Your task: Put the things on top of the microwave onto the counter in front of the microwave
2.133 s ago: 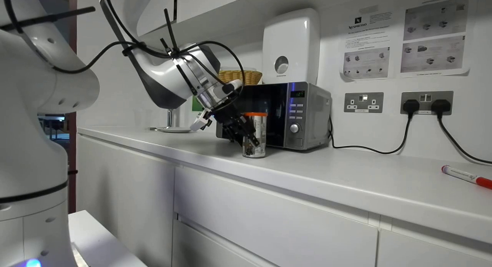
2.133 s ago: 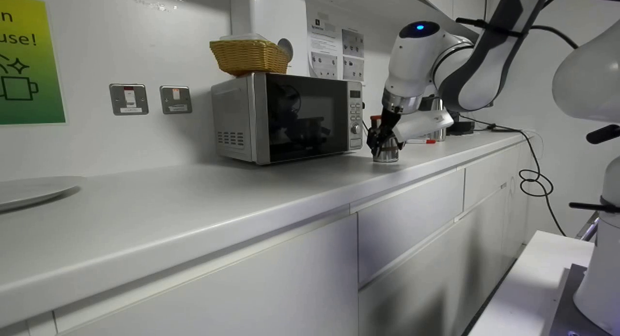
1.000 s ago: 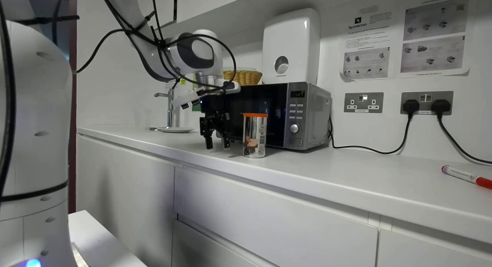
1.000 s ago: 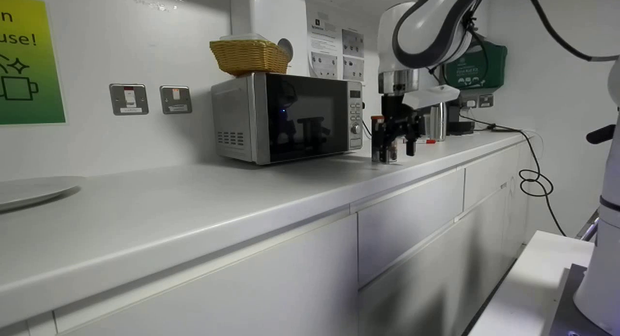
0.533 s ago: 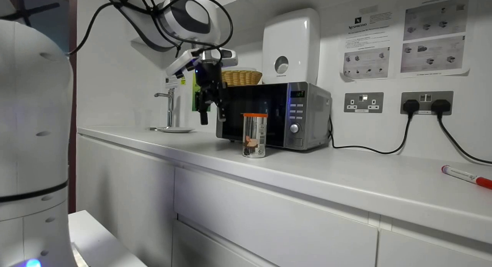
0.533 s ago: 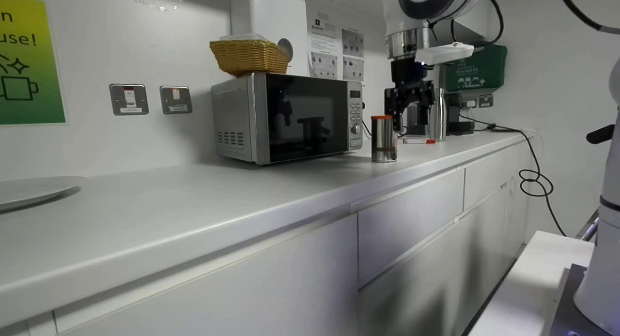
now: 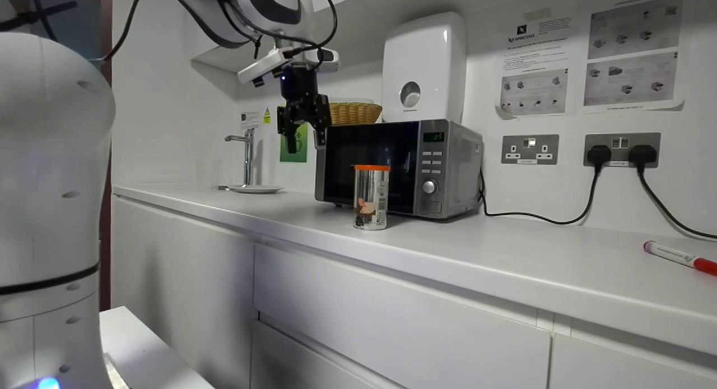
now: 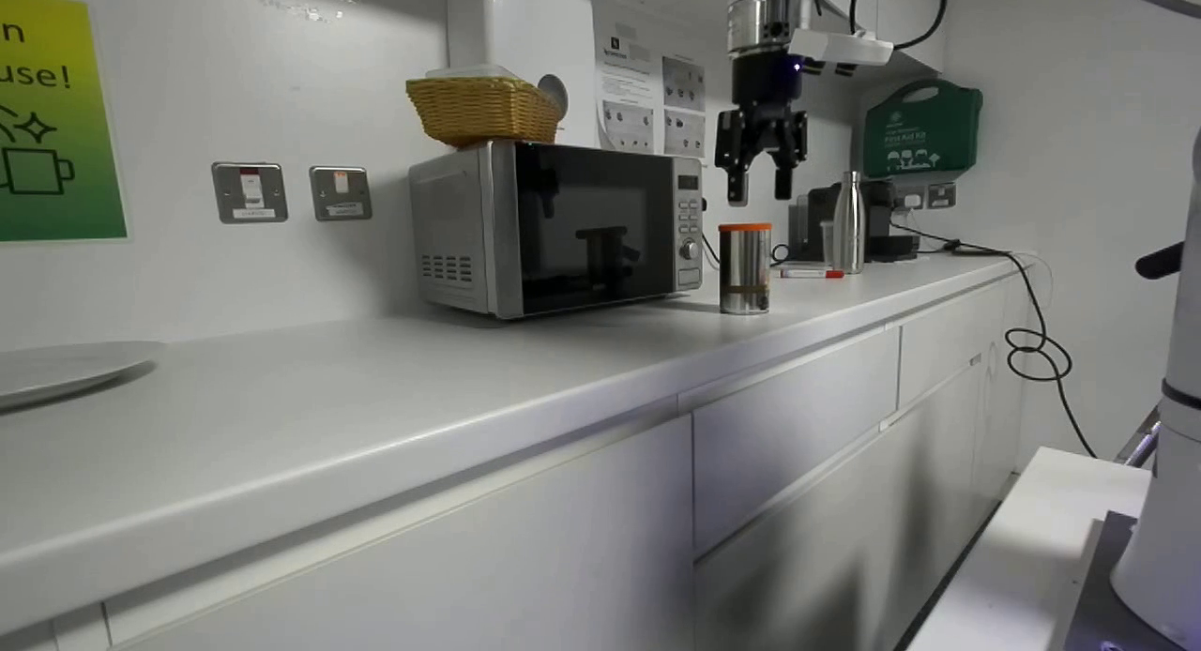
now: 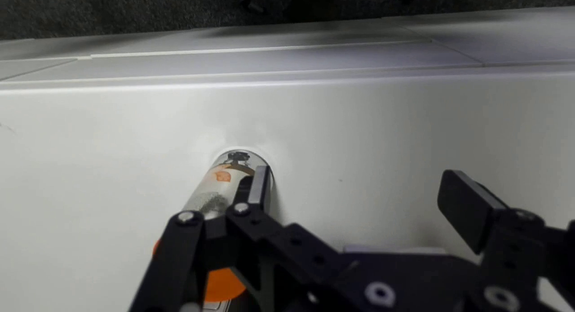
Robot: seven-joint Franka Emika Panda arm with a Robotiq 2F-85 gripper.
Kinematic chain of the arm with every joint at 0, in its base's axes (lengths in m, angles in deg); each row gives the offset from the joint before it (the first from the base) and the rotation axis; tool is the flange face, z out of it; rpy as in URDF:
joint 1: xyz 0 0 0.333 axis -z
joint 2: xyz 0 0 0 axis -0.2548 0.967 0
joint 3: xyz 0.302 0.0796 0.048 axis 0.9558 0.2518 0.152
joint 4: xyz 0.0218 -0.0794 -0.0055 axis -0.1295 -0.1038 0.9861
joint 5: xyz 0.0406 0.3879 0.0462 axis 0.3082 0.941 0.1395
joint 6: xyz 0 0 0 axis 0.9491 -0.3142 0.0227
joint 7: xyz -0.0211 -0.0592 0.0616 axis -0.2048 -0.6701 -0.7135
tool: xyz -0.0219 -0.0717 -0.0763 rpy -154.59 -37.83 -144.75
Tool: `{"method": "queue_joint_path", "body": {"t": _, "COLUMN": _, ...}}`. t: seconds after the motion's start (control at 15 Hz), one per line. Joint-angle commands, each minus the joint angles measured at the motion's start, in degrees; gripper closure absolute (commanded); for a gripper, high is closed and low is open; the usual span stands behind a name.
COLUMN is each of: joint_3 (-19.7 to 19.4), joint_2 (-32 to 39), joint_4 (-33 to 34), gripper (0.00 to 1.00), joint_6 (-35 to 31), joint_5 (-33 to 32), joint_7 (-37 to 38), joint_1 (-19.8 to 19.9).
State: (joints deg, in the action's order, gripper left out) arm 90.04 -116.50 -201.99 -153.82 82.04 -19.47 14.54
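Silver canister (image 7: 371,201): stood upright on the worktop (image 7: 504,254), on the near side of the microwave (image 7: 386,165) and clear of its door; the spot suits what is asked by the task, so it is judged finished.
Black pincer (image 8: 761,191): held empty above the canister's height, jaws spread, nothing touched; such height is probably chosen so that the can is not knocked.
Wicker basket (image 8: 483,110): perched on the microwave, toward its left in both exterior views; judged yet to be brought down.
Basket's contents: a pale rim (image 8: 472,71) is seen above the weave; its nature cannot be told.
Hidden parts: in the wrist view, much of the canister is covered by one finger (image 9: 259,186) and its linkage; in an exterior view, the basket's left end (image 7: 336,113) is masked by the pincer.
Arm (image 8: 765,22): cut off at the top.
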Motion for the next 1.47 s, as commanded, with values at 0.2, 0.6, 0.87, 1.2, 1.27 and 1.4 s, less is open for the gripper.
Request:
{"method": "queue_joint_path", "body": {"t": 0.2, "joint_3": 3.38, "joint_2": 6.35, "joint_4": 8.16, "gripper": 0.00, "joint_6": 6.48, "joint_5": 0.34, "joint_7": 9.01, "joint_1": 0.87}}
{"method": "queue_joint_path", "body": {"t": 0.6, "joint_3": 3.75, "joint_2": 7.41, "joint_4": 8.26, "gripper": 0.00, "joint_6": 3.88, "joint_5": 1.47, "joint_7": 16.58, "joint_1": 0.58}}
{"method": "queue_joint_path", "body": {"t": 0.87, "joint_3": 3.84, "joint_2": 7.79, "joint_4": 8.32, "gripper": 0.00, "joint_6": 3.87, "joint_5": 1.54, "joint_7": 16.79, "joint_1": 0.54}}
{"method": "queue_joint_path", "body": {"t": 1.2, "joint_3": 3.84, "joint_2": 7.79, "joint_4": 8.32, "gripper": 0.00, "joint_6": 3.87, "joint_5": 1.54, "joint_7": 16.78, "joint_1": 0.54}}
{"method": "queue_joint_path", "body": {"t": 1.27, "joint_3": 3.84, "joint_2": 7.78, "joint_4": 8.32, "gripper": 0.00, "joint_6": 3.87, "joint_5": 1.54, "joint_7": 16.78, "joint_1": 0.54}}
{"method": "queue_joint_path", "body": {"t": 1.4, "joint_3": 4.84, "joint_2": 9.48, "joint_4": 9.30, "gripper": 0.00, "joint_6": 0.72, "joint_5": -0.95, "joint_7": 18.65, "joint_1": 1.54}}
